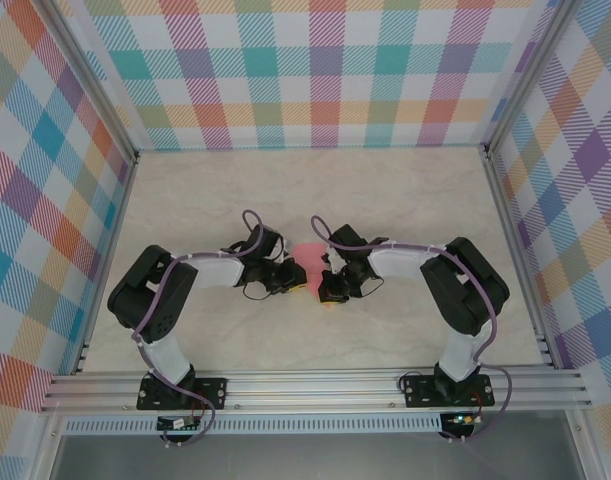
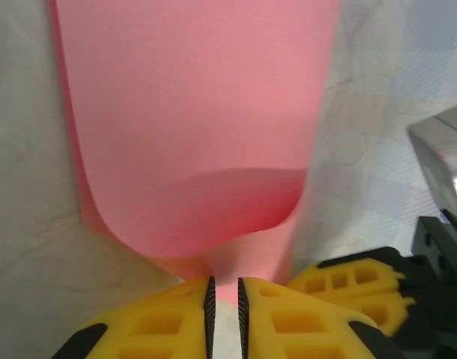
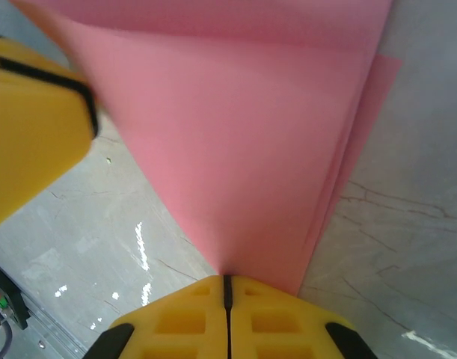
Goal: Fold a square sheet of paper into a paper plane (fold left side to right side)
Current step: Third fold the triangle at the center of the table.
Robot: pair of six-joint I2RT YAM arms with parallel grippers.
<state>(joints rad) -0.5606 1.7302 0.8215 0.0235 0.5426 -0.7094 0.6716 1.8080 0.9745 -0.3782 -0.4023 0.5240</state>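
Pink paper point(image 2: 198, 134) doubled over, near edge curled. R claw point(image 3: 227, 288) clamped on it; L claw point(image 2: 224, 299) narrow gap, grip unclear.

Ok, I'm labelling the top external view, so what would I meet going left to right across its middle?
left arm → left claw → pink paper → right claw → right arm

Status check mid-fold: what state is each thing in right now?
Thin salmon-pink sheet of paper: doubled over, loosely curled, not pressed flat.
Left hand: open a sliver, the paper's edge in the gap.
Right hand: shut, pinching the paper.
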